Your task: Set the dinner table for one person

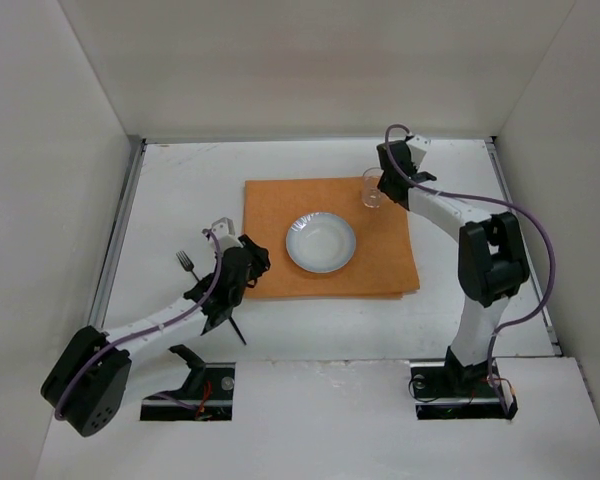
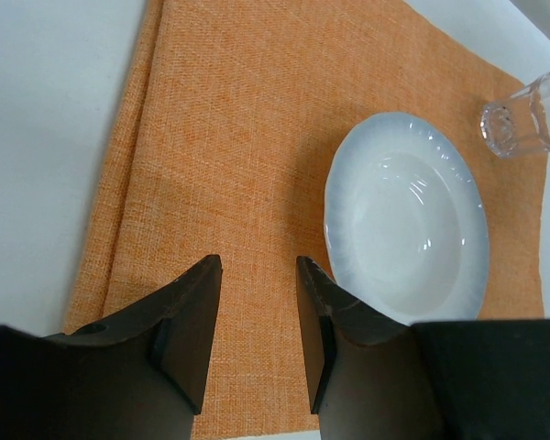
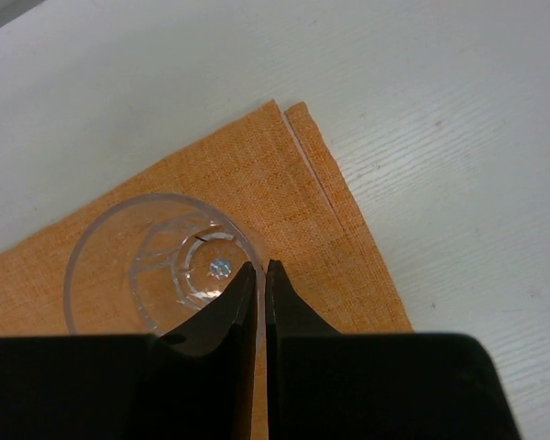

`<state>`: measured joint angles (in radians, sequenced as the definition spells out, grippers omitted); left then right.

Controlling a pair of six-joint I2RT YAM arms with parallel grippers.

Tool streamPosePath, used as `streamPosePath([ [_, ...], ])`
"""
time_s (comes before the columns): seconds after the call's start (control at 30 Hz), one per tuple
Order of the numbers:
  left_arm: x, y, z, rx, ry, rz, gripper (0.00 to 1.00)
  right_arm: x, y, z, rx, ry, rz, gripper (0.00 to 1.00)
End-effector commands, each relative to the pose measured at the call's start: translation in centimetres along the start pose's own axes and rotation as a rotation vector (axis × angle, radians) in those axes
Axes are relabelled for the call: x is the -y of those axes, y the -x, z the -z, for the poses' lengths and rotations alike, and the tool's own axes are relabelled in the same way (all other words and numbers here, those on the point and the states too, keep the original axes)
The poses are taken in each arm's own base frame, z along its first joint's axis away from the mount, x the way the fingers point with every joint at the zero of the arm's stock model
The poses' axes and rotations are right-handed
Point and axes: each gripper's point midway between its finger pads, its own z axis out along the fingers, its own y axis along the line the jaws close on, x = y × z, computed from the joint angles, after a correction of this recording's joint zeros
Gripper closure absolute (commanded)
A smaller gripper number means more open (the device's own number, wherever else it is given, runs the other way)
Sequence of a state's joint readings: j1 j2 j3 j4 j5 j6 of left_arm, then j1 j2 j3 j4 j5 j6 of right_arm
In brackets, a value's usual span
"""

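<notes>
The dinner table point(image 1: 180, 190) is a white tabletop with metal rails at its sides. An orange mat point(image 1: 280, 210) lies on it with a white plate point(image 1: 320, 243) in the middle. My right gripper point(image 1: 382, 186) is shut on the rim of a clear glass point(image 1: 370, 190) at the mat's far right corner. In the right wrist view, one finger of the gripper point(image 3: 261, 268) is inside the glass point(image 3: 147, 266) and the other is outside. My left gripper point(image 2: 259, 261) is open and empty over the mat point(image 2: 238, 137), left of the plate point(image 2: 403, 220). It hovers at the mat's near left edge point(image 1: 254, 262).
A black fork point(image 1: 187, 265) lies on the table left of the mat, beside my left arm. Another black utensil point(image 1: 236, 328) lies partly under that arm. White walls enclose the table on the left, back and right. The glass also shows in the left wrist view point(image 2: 527, 119).
</notes>
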<state>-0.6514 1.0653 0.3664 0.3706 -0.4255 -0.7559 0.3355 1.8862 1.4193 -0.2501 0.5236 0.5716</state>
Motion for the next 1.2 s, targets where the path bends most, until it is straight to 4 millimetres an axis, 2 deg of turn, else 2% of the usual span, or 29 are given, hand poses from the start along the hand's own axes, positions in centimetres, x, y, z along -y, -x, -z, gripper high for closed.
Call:
streamPosePath([
  [0.0, 0.2, 0.1, -0.4, 0.023, -0.011, 0.004, 0.64, -1.8, 3.1, 0.0, 0.082, 0.033, -0.033, 0.93],
  [0.17, 0.1, -0.3, -0.8, 0.003, -0.005, 0.001, 0.64, -1.6, 2.7, -0.6, 0.084, 0.012, -0.009, 0.88],
  [0.33, -0.8, 0.0, -0.9, 0.013, 0.024, 0.003, 0.64, -1.7, 2.0, -1.0, 0.075, 0.022, -0.008, 0.69],
  [0.4, -0.9, 0.4, -0.9, 0.023, 0.028, -0.002, 0.64, -1.8, 2.2, -0.5, 0.077, 0.042, -0.023, 0.63],
  [0.53, -2.0, 1.3, -0.7, 0.04, 0.088, -0.018, 0.63, -2.2, 4.2, 2.2, 0.108, 0.113, -0.045, 0.5],
  [0.63, -2.6, 2.1, 0.0, 0.039, 0.131, -0.033, 0.64, -1.9, 5.1, 5.0, 0.133, 0.153, -0.046, 0.44],
  [0.73, -3.7, 3.0, 1.7, 0.038, 0.191, -0.069, 0.64, -0.7, 5.4, 7.9, 0.157, 0.182, -0.071, 0.41],
  [0.8, -5.1, 3.1, 3.2, 0.027, 0.244, -0.096, 0.64, 0.1, 4.9, 9.7, 0.171, 0.204, -0.092, 0.4],
  [0.87, -6.5, 3.1, 4.9, -0.002, 0.293, -0.118, 0.65, 0.3, 3.6, 11.5, 0.177, 0.255, -0.118, 0.43],
  [0.9, -7.2, 2.8, 5.7, -0.026, 0.321, -0.124, 0.67, 0.1, 2.7, 12.3, 0.172, 0.288, -0.118, 0.49],
  [1.03, -9.6, 1.0, 8.0, -0.125, 0.415, -0.129, 0.73, -0.7, -0.4, 15.4, 0.154, 0.392, -0.106, 0.86],
  [1.07, -10.2, 0.2, 8.3, -0.15, 0.439, -0.13, 0.75, -1.1, -1.0, 16.2, 0.145, 0.418, -0.099, 0.91],
  [1.17, -9.9, -1.3, 8.7, -0.212, 0.449, -0.124, 0.77, -2.1, -2.6, 18.4, 0.132, 0.485, -0.043, 0.91],
])
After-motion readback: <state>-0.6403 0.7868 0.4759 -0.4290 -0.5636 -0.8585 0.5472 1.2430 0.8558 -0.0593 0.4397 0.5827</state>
